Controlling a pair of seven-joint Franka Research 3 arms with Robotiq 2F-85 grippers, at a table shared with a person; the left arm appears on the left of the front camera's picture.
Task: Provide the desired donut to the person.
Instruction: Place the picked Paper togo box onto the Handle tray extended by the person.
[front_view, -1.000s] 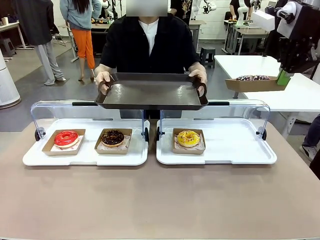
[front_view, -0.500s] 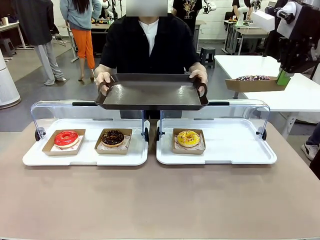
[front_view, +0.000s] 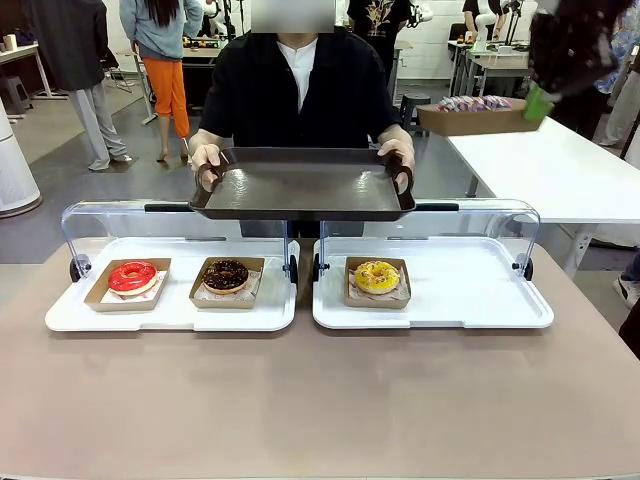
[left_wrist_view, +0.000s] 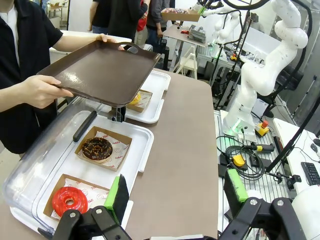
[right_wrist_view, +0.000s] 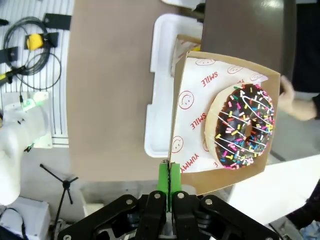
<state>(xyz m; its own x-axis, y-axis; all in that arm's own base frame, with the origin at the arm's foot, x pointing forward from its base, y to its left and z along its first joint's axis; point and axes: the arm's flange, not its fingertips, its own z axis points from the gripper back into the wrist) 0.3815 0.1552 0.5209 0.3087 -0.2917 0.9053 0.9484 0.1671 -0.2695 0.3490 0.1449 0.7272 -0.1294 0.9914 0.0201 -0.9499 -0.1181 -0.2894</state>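
Cardboard box (front_view: 470, 121) with the sprinkled chocolate donut (right_wrist_view: 245, 125) now higher and further left than a second ago, swung off the white side table (front_view: 570, 175) toward the person (front_view: 300, 90), and smeared by motion in the front view. Pinched at one edge by the right claw (right_wrist_view: 166, 176), green pads clamped tight on the card wall. Suggests pick finished and carry under way. Remains to lower the box onto the brown tray (front_view: 300, 188), held out level at the far side with a hand (front_view: 208, 162) at each end. Left claw (left_wrist_view: 176, 192) spread wide, holding nothing, hovering over the left end of the tabletop (front_view: 320, 400). On that beige surface, two white trays (front_view: 440, 318) side by side under raised clear covers (front_view: 100, 215). Red donut (front_view: 132, 276) and chocolate donut (front_view: 226, 274) on the left one, yellow donut (front_view: 376, 276) on the right, each in its own card box. Beyond, a busy workroom with more tables, a stool (front_view: 415, 110) and other people standing about.
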